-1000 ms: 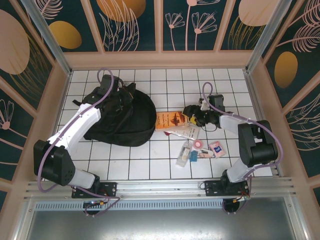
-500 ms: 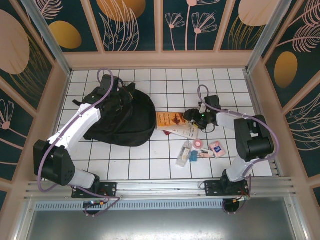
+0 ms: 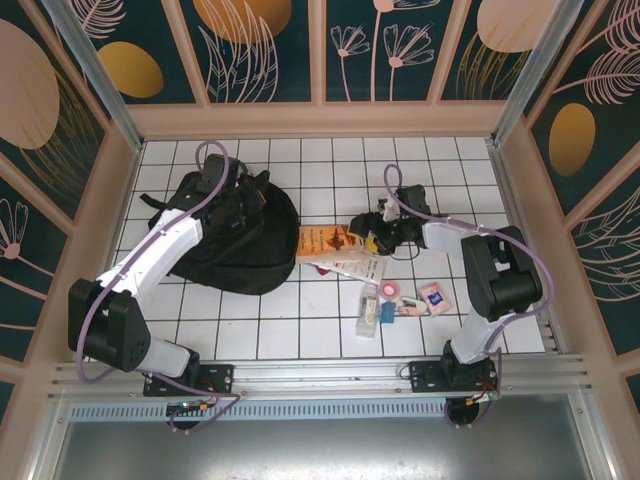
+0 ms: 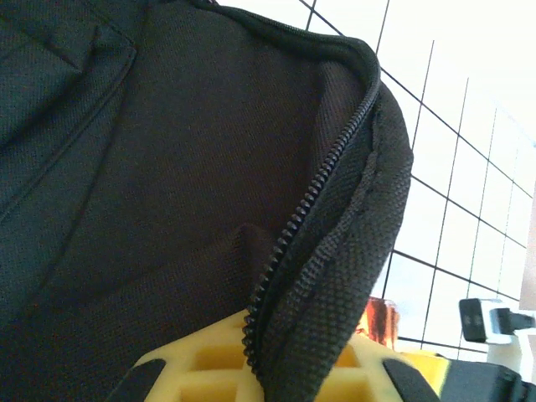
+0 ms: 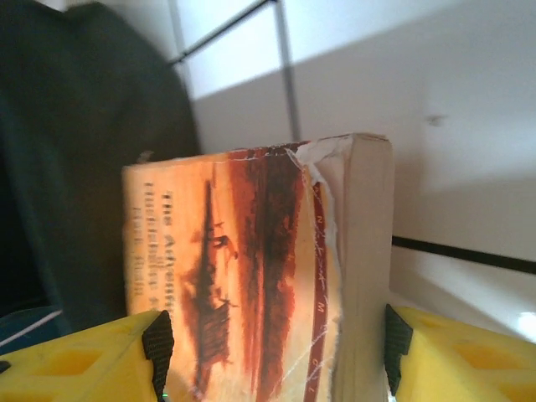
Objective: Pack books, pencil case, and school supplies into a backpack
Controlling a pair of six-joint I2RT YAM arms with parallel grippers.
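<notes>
The left pincer (image 4: 276, 364) is pressed together on the zip edge of the backpack (image 3: 240, 250) and pinches the fabric at its mouth. My guess is that it lifts that lip so the mouth gapes toward the things to be packed. The left wrist view shows the dark lining behind the raised zip line.

The right pincer (image 5: 276, 356) has its jaws set wide and closed on the orange book (image 5: 251, 276). One pad sits against each long edge, so the book lies square between them with its cover toward the wrist camera. Gripping across the width probably lets the book slide in edge first. From above, the book is just beside the backpack, on the side facing the right arm and near the held mouth. I cannot tell whether it is clear of the table.

The white book (image 3: 360, 265) lies a little farther from the backpack. The pink tape roll (image 3: 390, 290) and the other small supplies lie farther out, well apart from the backpack.
</notes>
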